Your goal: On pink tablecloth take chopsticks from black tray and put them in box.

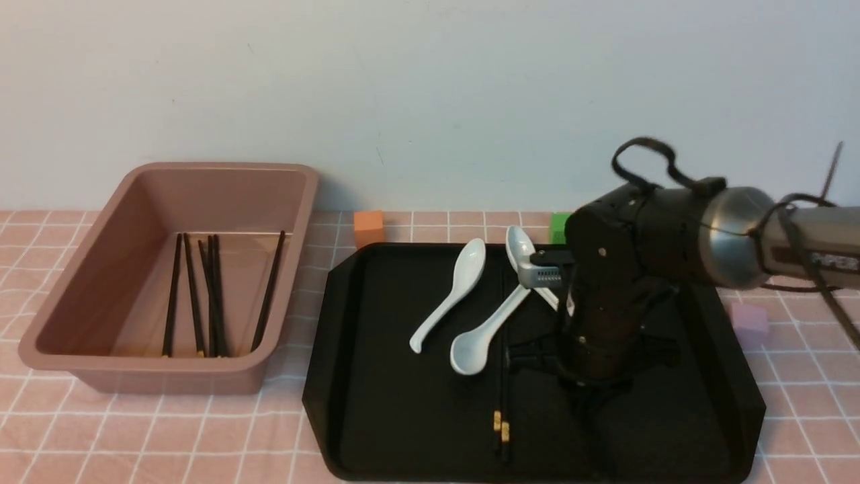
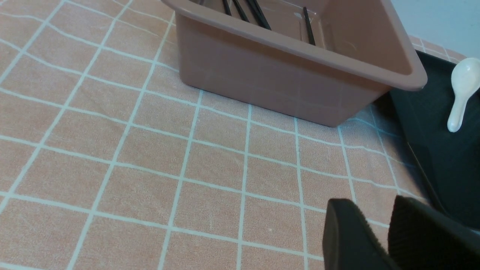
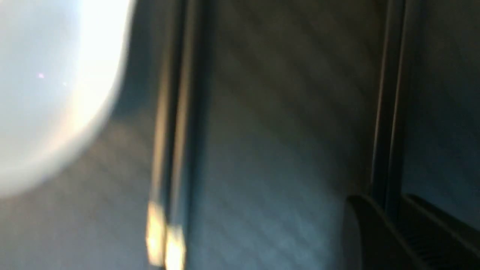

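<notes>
Nearest us, the left gripper [image 2: 382, 210] hovers over the cloth [image 2: 112, 150], fingers partly open. On the tray [image 1: 403, 417] the right gripper [image 3: 388, 202] sits low, fingers flanking a thin dark stick [image 3: 386, 112], likely a chopstick; blur hides whether they pinch it. Gold-banded chopsticks [image 1: 500, 376] lie beside, crossed by a spoon [image 1: 487, 329]. We would lift straight, clear that spoon, then lower lengthwise into the box [image 1: 80, 296], which holds several.
</notes>
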{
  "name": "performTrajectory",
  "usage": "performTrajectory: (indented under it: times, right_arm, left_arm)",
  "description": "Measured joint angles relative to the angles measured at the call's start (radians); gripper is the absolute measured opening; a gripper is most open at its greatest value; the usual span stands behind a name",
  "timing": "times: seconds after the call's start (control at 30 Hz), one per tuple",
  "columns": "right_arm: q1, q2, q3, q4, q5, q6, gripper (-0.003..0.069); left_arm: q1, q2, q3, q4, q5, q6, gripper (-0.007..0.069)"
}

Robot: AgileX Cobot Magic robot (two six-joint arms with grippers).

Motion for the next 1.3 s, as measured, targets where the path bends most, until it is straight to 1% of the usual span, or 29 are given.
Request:
performTrajectory:
  times: [0.1,0.17,0.23,0.4,0.5,0.7,0.83,0.93,0.97,1.03,1.1,1.13,1.17,1.23,1.3]
  right_arm:
    - [0.001,-0.076,0.005,0.020,0.097,-0.051,0.0105]
    - [0.001,-0.100,0.005,0.032,0.121,-0.075,0.0105]
    - [0.001,-0.164,0.005,0.081,0.170,-0.132,0.0105]
    - [0.002,-0.241,0.005,0.156,0.189,-0.198,0.0105]
    - [0.002,-0.275,0.005,0.158,0.195,-0.214,0.0105]
    - [0.002,-0.320,0.006,0.163,0.158,-0.211,0.0105]
    - [0.025,-0.328,-0.019,0.269,0.048,-0.259,0.0105]
    - [0.087,-0.279,-0.102,0.307,-0.021,-0.292,0.0105]
    - [0.124,-0.242,-0.156,0.314,-0.052,-0.301,0.0105]
    - [0.164,-0.181,-0.241,0.322,-0.082,-0.316,0.0105]
    - [0.209,-0.079,-0.374,0.330,-0.115,-0.322,0.0105]
    - [0.212,-0.069,-0.387,0.331,-0.118,-0.322,0.0105]
    - [0.240,0.021,-0.501,0.335,-0.134,-0.322,0.0105]
    - [0.259,0.119,-0.626,0.335,-0.150,-0.322,0.0105]
    - [0.265,0.166,-0.685,0.335,-0.160,-0.322,0.0105]
  left_arm:
    - [0.000,0.000,0.000,0.000,0.000,0.000,0.0196]
    - [0.000,0.000,0.000,0.000,0.000,0.000,0.0197]
    - [0.000,0.000,0.000,0.000,0.000,0.000,0.0200]
    - [0.000,0.000,0.000,0.000,0.000,0.000,0.0206]
    - [0.000,0.000,0.000,0.000,0.000,0.000,0.0209]
    - [0.000,0.000,0.000,0.000,0.000,0.000,0.0216]
    - [0.000,0.000,0.000,0.000,0.000,0.000,0.0218]
    - [0.000,0.000,0.000,0.000,0.000,0.000,0.0223]
    - [0.000,0.000,0.000,0.000,0.000,0.000,0.0225]
    - [0.000,0.000,0.000,0.000,0.000,0.000,0.0227]
    - [0.000,0.000,0.000,0.000,0.000,0.000,0.0229]
    - [0.000,0.000,0.000,0.000,0.000,0.000,0.0229]
    - [0.000,0.000,0.000,0.000,0.000,0.000,0.0229]
    - [0.000,0.000,0.000,0.000,0.000,0.000,0.0231]
    - [0.000,0.000,0.000,0.000,0.000,0.000,0.0233]
